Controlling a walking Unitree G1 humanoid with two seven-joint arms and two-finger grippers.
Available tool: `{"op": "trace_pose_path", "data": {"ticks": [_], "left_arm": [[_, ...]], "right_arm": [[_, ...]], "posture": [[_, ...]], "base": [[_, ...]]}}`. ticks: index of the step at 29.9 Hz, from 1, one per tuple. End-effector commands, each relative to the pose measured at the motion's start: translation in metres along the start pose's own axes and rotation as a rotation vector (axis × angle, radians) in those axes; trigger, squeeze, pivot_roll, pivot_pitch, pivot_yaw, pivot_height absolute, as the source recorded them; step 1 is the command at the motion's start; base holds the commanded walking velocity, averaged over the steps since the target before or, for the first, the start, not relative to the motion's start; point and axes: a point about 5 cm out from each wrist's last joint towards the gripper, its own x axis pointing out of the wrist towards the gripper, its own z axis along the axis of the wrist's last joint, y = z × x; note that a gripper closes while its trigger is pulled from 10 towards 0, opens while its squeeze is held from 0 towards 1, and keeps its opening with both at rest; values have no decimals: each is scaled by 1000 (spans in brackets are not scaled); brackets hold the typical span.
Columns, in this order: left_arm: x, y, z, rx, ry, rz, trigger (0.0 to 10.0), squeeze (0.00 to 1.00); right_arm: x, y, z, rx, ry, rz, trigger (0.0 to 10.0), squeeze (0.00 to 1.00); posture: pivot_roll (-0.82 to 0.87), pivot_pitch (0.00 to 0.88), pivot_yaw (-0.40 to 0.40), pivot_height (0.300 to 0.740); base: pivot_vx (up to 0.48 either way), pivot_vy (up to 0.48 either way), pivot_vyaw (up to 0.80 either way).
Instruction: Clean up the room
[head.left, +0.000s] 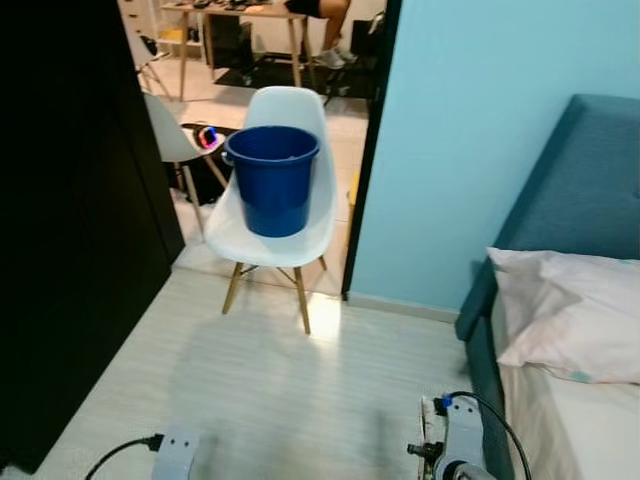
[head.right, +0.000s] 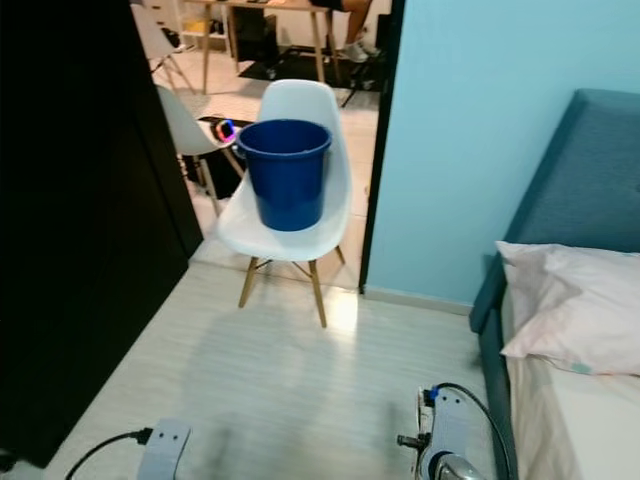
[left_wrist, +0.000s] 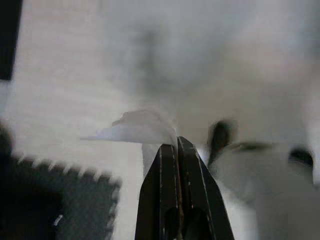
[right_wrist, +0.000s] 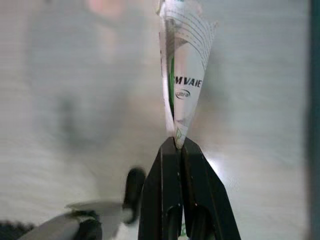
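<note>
Nearest the camera, at the bottom edge of the head views, the two silver forearms reach into frame: the left arm (head.left: 172, 452) at lower left with a black cable trailing off it, the right arm (head.left: 455, 445) at lower right beside the bed.

In the left wrist view the left pincer (left_wrist: 177, 144) has its fingers pressed together on the edge of a thin white scrap (left_wrist: 137, 131), blurred, which looks like tissue or paper; pale floor lies under it and a dark mat with a toothed edge (left_wrist: 55, 200) sits in the lower left of that frame. In the right wrist view the right pincer (right_wrist: 177, 143) is likewise closed, pinching the bottom tip of a folded printed wrapper (right_wrist: 184, 65) with lettering on it, held out over the floor.

Further on, the pale plank floor (head.left: 270, 380) spreads across the middle of the frame with no litter I can make out. At the right edge stands the teal bed (head.left: 560, 210) with a pinkish-white pillow (head.left: 575, 310).

Beyond, in the upper centre of the frame, a white chair (head.left: 285, 235) with wooden legs stands in the doorway, and a blue bucket (head.left: 272, 178) sits upright on its seat, well apart from both arms. Its inside is too dark to judge.

As I read it, two pieces of rubbish are picked up and in hand, so collection is done for these; what is left is to carry them to the bucket and drop them in.

Farthest, in the next room, are a second chair, a wooden bench (head.left: 240, 12) and a seated person's legs (head.left: 332, 30).
</note>
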Motion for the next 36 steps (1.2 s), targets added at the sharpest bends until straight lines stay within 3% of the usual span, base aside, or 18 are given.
{"op": "trace_pose_path", "data": {"ticks": [1, 2, 4, 6, 9, 12, 15, 18, 19, 22, 24, 25, 27, 32, 36], "left_arm": [[1, 7, 11, -35, -51, 10, 10000, 0], [3, 6, 25, -38, -104, 1, 10000, 0], [3, 6, 25, -38, -104, 1, 10000, 0], [6, 2, 54, -39, -211, -19, 10000, 0], [6, 1, 61, -38, -234, -25, 10000, 0], [6, -3, 76, -51, -295, -41, 10000, 0], [4, -7, 107, -91, -425, -71, 10000, 0], [2, -7, 119, -98, -476, -84, 10000, 0], [-1, -8, 135, -95, -544, -100, 10000, 0], [-4, -9, 150, -92, -605, -117, 10000, 0], [-18, -10, 194, -82, -775, -153, 10000, 0], [-18, -10, 194, -82, -775, -153, 10000, 0], [-29, -13, 220, -79, -878, -191, 10000, 0], [-40, -23, 238, -39, -961, -224, 10000, 0], [-44, -34, 243, -58, -985, -267, 10000, 0]], "right_arm": [[4, 14, 15, 17, -67, 60, 10000, 0], [7, 26, 29, -16, -111, 115, 10000, 0], [7, 26, 29, -16, -111, 115, 10000, 0], [10, 54, 60, -78, -206, 241, 10000, 0], [10, 61, 68, -87, -236, 271, 10000, 0], [9, 76, 91, -94, -315, 327, 10000, 0], [5, 92, 121, -86, -425, 411, 10000, 0], [2, 98, 130, -91, -458, 443, 10000, 0], [-1, 106, 142, -100, -500, 485, 10000, 0], [-4, 113, 152, -110, -538, 520, 10000, 0], [-15, 129, 181, -120, -634, 593, 10000, 0], [-15, 129, 181, -120, -634, 593, 10000, 0], [-23, 139, 198, -128, -691, 637, 10000, 0], [-31, 149, 210, -158, -747, 678, 10000, 0], [-35, 157, 213, -205, -770, 709, 10000, 0]], "posture": [[34, 12, -41, 740], [40, 10, -43, 740], [40, 10, -43, 740], [42, 5, -44, 740], [41, 4, -44, 740], [40, 0, -42, 740], [41, 0, -44, 740], [41, 0, -44, 740], [45, 0, -50, 740], [46, 0, -50, 740], [45, 0, -53, 740], [45, 0, -53, 740], [44, 0, -53, 740], [43, 0, -55, 740], [45, 0, -57, 740]], "base": [[0, 0, 794], [480, 0, 0], [480, 0, 0], [480, 0, 0], [480, 0, 0], [480, 0, 0], [480, 0, 0], [480, 0, 0], [480, 0, 0], [480, 0, 0], [480, 0, 0], [480, 0, 0], [480, 0, 0], [480, 0, 0], [480, 0, 0]]}}
